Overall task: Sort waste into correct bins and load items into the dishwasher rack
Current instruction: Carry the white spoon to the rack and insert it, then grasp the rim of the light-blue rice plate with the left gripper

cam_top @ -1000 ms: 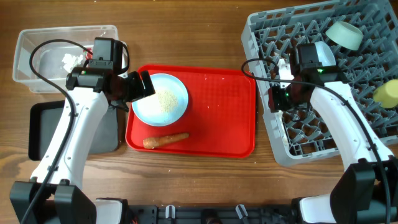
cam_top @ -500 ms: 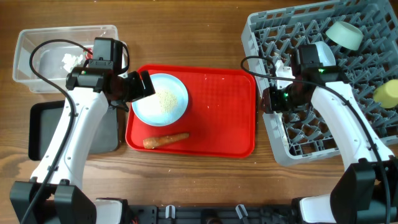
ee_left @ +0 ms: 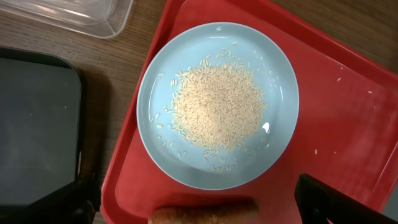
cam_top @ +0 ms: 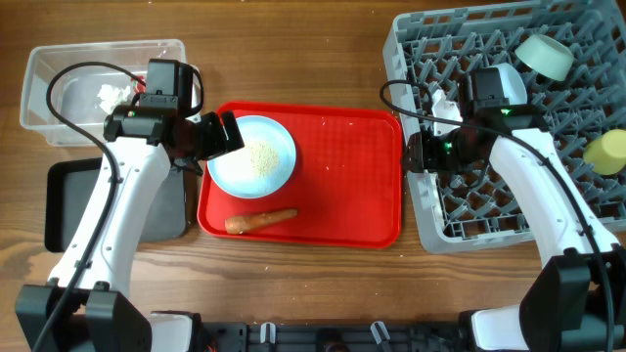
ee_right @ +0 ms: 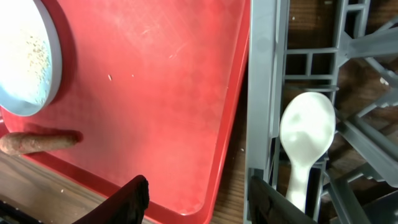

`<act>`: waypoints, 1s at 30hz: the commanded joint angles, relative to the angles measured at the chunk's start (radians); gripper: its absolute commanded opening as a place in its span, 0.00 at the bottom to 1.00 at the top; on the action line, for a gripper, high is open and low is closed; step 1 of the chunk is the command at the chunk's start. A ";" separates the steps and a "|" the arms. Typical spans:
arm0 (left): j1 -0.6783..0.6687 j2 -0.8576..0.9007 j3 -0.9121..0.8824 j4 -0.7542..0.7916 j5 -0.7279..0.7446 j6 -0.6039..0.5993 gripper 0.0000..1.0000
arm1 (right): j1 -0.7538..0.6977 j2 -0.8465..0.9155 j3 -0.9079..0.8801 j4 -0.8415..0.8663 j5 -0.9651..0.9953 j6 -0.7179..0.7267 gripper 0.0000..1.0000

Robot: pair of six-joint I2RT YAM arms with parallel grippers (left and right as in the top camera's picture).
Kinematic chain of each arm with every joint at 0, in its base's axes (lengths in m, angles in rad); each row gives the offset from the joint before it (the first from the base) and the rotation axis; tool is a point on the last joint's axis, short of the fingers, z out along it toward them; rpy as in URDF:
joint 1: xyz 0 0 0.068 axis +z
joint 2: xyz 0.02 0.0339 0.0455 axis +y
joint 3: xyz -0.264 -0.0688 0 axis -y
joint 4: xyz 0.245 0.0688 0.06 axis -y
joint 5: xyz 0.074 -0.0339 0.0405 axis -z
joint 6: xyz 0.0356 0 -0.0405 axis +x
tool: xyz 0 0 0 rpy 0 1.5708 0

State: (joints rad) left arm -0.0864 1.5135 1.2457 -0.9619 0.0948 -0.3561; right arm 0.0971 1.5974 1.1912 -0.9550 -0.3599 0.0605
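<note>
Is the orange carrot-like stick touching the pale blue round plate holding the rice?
Apart. The left wrist view shows a strip of flat red serving tray between the orange carrot-like stick and the pale blue round plate.

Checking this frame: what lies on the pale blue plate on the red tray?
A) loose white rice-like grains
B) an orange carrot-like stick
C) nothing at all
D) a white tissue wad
A: the left wrist view shows a heap of rice-like grains on the pale blue plate, while the carrot-like stick lies beside the plate on the red tray.
</note>
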 commanded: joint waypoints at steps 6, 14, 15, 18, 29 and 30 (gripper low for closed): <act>0.005 -0.014 0.008 0.000 0.005 0.005 1.00 | 0.012 0.000 -0.007 0.019 -0.094 0.021 0.54; 0.005 -0.014 0.007 0.003 0.005 0.005 1.00 | 0.012 -0.037 0.036 -0.042 0.020 0.021 0.57; 0.005 -0.014 0.007 0.008 0.005 0.005 1.00 | 0.012 -0.056 0.055 -0.058 0.053 0.022 0.58; 0.003 -0.014 0.008 0.033 0.032 0.005 1.00 | 0.010 -0.120 0.097 -0.101 0.148 0.028 0.64; -0.281 0.064 0.008 0.137 -0.217 0.012 1.00 | -0.057 -0.230 0.097 -0.138 0.189 0.091 0.82; -0.314 0.086 0.008 0.148 -0.221 0.012 1.00 | -0.057 -0.230 0.097 -0.138 0.189 0.082 0.83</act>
State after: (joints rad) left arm -0.3176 1.5364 1.2457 -0.8352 -0.0269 -0.3553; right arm 0.0402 1.3773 1.2724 -1.0901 -0.1894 0.1425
